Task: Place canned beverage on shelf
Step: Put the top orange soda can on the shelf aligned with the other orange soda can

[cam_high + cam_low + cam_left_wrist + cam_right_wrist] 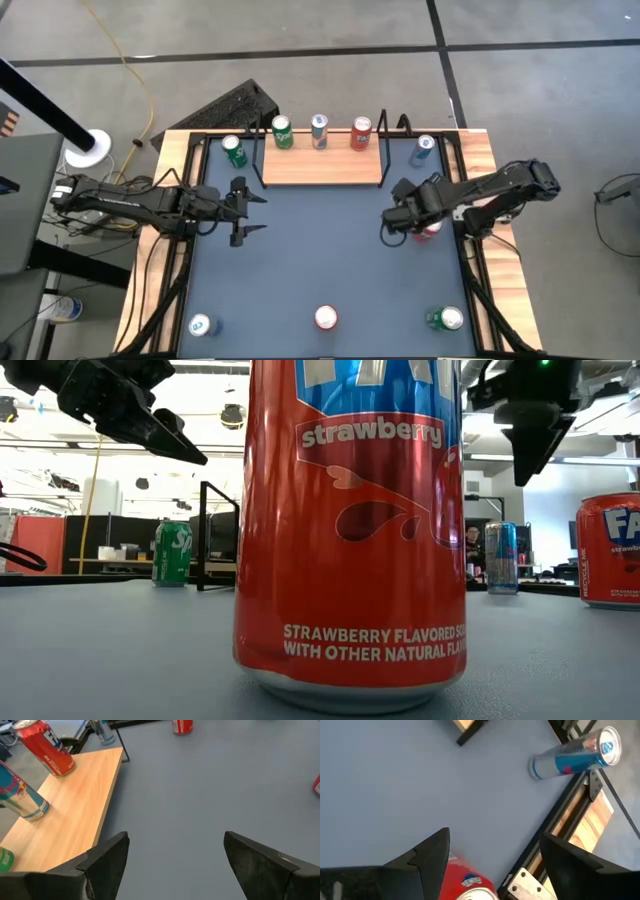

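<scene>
Shelf (322,168) at top centre holds three cans, six more sit on the counter (320,260); right pincer (404,217) wide open, empty, over red can (428,230) mid-right; left pincer (243,211) open, empty.

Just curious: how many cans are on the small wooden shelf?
3 on the shelf, along its far edge: green can, blue can, red can. None looks hidden.

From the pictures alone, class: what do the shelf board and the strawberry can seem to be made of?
Shelf board: pale wood, matte, with visible grain, possibly laminate. Strawberry can: likely aluminium, with a glossy red printed wall carrying reflections and a bare silvery base rim.
</scene>
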`<action>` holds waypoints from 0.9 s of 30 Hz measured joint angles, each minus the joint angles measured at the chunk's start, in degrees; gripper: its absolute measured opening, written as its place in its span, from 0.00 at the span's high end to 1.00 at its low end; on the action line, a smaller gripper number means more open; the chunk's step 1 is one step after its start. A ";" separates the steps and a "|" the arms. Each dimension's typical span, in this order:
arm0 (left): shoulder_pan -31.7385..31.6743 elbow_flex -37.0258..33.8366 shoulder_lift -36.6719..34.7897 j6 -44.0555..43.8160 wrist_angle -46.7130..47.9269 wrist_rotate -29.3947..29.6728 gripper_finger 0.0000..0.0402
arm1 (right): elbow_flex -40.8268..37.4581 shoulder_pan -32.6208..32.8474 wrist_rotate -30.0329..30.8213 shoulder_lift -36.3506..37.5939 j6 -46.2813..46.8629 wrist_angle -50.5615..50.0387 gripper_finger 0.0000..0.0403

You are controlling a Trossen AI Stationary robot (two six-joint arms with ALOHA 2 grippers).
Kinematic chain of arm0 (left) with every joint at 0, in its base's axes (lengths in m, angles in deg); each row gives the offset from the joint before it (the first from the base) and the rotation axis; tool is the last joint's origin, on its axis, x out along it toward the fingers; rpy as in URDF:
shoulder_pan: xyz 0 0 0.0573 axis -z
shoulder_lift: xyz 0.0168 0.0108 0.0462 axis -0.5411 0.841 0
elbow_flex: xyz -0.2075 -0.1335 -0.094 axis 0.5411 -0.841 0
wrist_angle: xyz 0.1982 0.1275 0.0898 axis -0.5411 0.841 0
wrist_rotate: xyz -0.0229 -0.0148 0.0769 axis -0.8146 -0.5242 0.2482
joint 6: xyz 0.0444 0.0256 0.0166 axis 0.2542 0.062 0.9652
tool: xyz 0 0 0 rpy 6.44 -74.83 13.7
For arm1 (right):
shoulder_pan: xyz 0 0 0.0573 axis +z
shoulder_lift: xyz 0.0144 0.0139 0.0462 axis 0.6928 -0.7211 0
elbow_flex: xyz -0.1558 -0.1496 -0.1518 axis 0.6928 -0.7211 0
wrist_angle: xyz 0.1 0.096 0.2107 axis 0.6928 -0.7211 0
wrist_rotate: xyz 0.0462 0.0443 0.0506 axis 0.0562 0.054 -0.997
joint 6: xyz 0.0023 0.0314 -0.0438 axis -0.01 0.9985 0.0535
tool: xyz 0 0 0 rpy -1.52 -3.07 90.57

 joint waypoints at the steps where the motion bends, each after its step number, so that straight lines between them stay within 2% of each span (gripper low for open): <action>1: 0.00 0.00 0.00 -0.05 -0.01 0.02 0.21 | 0.00 -0.90 -0.13 0.00 -0.48 0.06 0.27; 4: 0.00 0.00 -0.02 -0.14 -0.01 0.00 0.21 | 0.00 -3.04 -1.10 0.00 -1.48 -0.01 0.27; 8: 0.00 0.00 -0.02 -0.17 0.05 0.00 0.21 | 0.00 -4.63 -9.14 -0.02 -2.51 -0.16 0.27; 12: 0.00 0.00 -0.02 -0.15 0.05 0.00 0.21 | 0.00 -3.40 -14.03 -0.02 -2.87 -0.18 0.27; 21: 0.00 0.00 -0.02 -1.19 1.28 -0.01 0.21 | -0.30 -0.32 -19.79 0.76 -5.50 -0.15 0.27; 27: 0.00 0.00 -0.02 -0.90 1.07 0.00 0.21 | -4.16 -0.65 -23.78 6.82 -8.97 -0.29 0.27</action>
